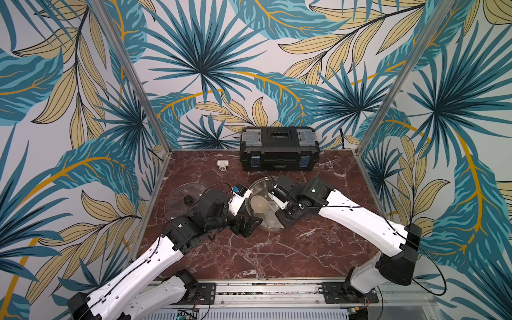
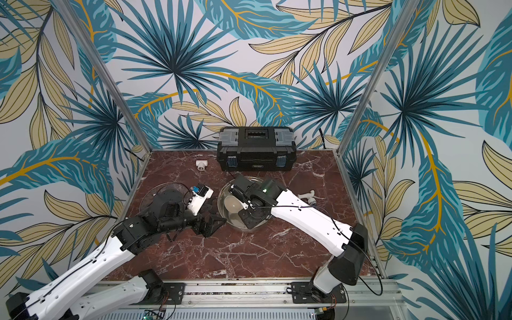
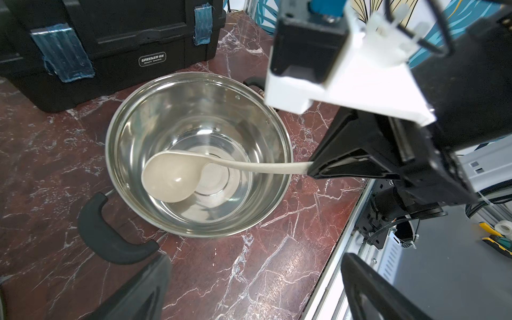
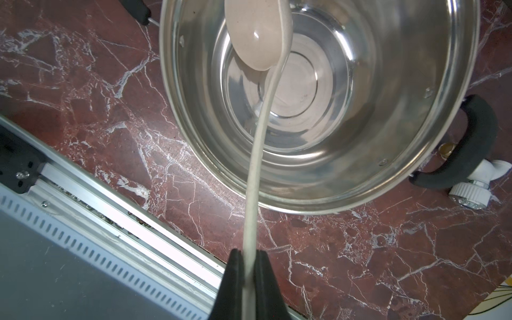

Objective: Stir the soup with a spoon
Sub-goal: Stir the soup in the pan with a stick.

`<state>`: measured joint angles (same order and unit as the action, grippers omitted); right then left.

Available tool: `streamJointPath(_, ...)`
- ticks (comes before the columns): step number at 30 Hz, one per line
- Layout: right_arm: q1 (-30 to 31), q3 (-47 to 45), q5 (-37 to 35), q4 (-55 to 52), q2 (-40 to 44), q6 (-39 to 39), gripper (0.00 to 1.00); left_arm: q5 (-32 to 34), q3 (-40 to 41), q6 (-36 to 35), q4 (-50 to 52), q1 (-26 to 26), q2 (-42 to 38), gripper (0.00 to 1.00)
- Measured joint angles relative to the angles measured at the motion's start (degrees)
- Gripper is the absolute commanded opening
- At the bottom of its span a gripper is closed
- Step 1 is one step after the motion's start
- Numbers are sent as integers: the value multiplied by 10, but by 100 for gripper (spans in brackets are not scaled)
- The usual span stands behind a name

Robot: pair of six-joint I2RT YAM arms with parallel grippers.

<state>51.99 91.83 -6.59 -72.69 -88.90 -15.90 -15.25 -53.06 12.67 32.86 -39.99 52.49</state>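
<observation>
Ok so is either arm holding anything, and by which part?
The right gripper is shut on the ladle, pinching the end of its thin handle. The left gripper is open, holding nothing.

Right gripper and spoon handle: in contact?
Touching. The right wrist view shows the right gripper shut on the spoon handle, with no gap on either side.
</observation>
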Motion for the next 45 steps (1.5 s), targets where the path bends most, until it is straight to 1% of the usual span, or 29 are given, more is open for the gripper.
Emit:
streamJointPath(5, 3, -25, 5, -30, 45, -8, 0, 0, 0, 2, -1, 0, 0, 100)
streamJointPath(10, 3, -46, 0, -69, 68, -20, 0, 0, 0, 5, -3, 0, 0, 100)
streamJointPath(13, 3, -55, -20, -91, 71, -32, 0, 0, 0, 7, -9, 0, 3, 100)
streamJointPath(17, 3, -57, -68, -114, 71, -49, 0, 0, 0, 8, -12, 0, 8, 100)
streamJointPath(22, 3, -57, -126, -127, 54, -63, 0, 0, 0, 8, -15, 0, 9, 100)
streamJointPath(26, 0, -43, -156, -124, 24, -64, 0, 0, 0, 8, -15, 0, 9, 100)
streamJointPath(31, -3, -3, -179, -97, -18, -55, 0, 0, 4, 9, -15, 0, 9, 100)
streamJointPath(36, -4, 33, -168, -59, -48, -38, 0, 0, 11, 13, -15, 0, 7, 100)
streamJointPath(41, -3, 50, -111, -24, -59, -21, 0, 3, 17, 16, -13, 0, -6, 100)
streamJointPath(45, 2, 51, -67, -15, -59, -13, 0, 7, 18, 17, -9, 0, -14, 100)
